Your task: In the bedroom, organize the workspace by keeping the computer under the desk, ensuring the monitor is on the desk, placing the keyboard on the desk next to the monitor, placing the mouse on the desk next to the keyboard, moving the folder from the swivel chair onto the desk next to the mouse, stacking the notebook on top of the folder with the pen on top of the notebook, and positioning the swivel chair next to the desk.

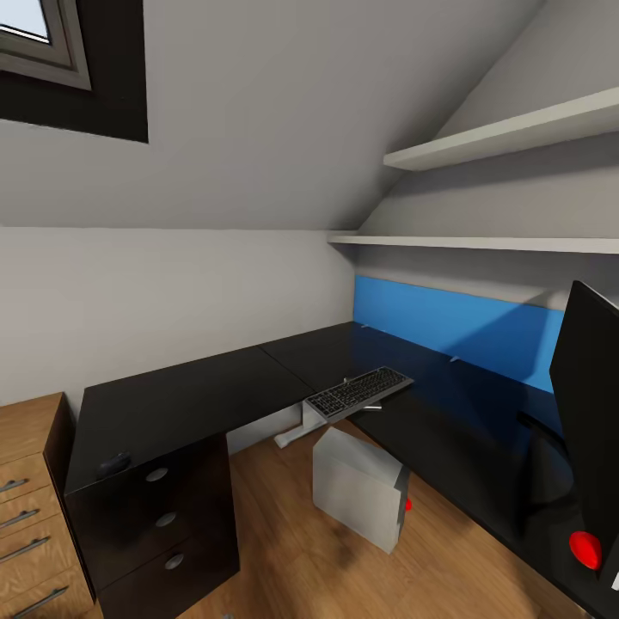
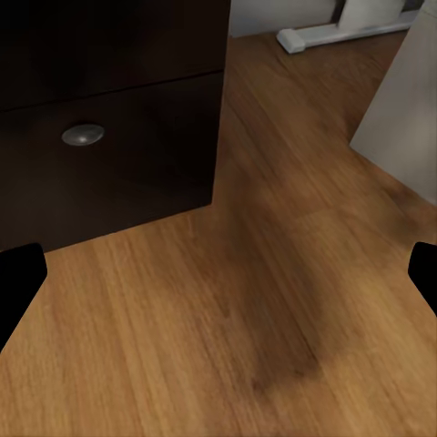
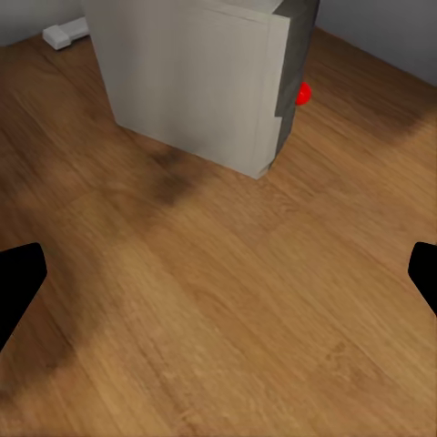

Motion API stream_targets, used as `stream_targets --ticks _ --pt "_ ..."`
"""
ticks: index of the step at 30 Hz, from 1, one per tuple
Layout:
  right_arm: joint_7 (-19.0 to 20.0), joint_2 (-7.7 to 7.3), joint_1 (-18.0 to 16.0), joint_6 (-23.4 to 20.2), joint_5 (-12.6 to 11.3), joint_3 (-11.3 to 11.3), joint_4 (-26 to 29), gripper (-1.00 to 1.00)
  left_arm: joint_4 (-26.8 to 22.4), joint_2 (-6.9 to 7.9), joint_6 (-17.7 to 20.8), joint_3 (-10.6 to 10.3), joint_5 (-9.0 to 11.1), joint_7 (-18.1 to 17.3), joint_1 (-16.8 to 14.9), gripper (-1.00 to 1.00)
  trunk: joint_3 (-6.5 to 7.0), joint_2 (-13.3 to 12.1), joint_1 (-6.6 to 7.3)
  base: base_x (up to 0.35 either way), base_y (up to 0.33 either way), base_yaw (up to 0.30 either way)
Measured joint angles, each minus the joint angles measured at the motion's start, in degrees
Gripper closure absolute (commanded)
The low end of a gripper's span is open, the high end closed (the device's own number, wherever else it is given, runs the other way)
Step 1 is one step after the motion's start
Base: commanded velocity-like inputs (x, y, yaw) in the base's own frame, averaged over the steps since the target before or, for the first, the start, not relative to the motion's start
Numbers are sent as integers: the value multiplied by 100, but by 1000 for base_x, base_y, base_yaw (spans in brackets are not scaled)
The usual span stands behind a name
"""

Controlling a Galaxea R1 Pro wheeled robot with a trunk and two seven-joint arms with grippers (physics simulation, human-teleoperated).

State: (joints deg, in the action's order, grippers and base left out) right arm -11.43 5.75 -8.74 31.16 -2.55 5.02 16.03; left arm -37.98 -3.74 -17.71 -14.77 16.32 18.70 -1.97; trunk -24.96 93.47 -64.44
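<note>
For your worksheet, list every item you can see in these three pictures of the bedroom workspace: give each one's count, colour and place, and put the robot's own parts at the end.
desk: 1, black L-shaped top, along both walls
drawer unit: 1, black, three round knobs, under the desk's left end
keyboard: 1, black, on the desk, overhanging its inner edge
mouse: 1, black, on the desk above the drawers
monitor: 1, black, on the desk at far right
computer: 1, light grey, on the wooden floor beside the desk
wall panel: 1, blue, behind the desk
shelves: 2, white, on the right wall
dresser: 1, light wood, far left
left fingers: 2, black, apart
right fingers: 2, black, apart
</note>
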Motion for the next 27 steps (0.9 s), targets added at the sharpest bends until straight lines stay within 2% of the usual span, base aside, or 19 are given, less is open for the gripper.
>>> stream_targets --ticks 27 --pt "-10 -4 0 13 -23 -18 13 -100 -87 12 51 -18 0 -8 0 -100 0 0 0 0 0 0"
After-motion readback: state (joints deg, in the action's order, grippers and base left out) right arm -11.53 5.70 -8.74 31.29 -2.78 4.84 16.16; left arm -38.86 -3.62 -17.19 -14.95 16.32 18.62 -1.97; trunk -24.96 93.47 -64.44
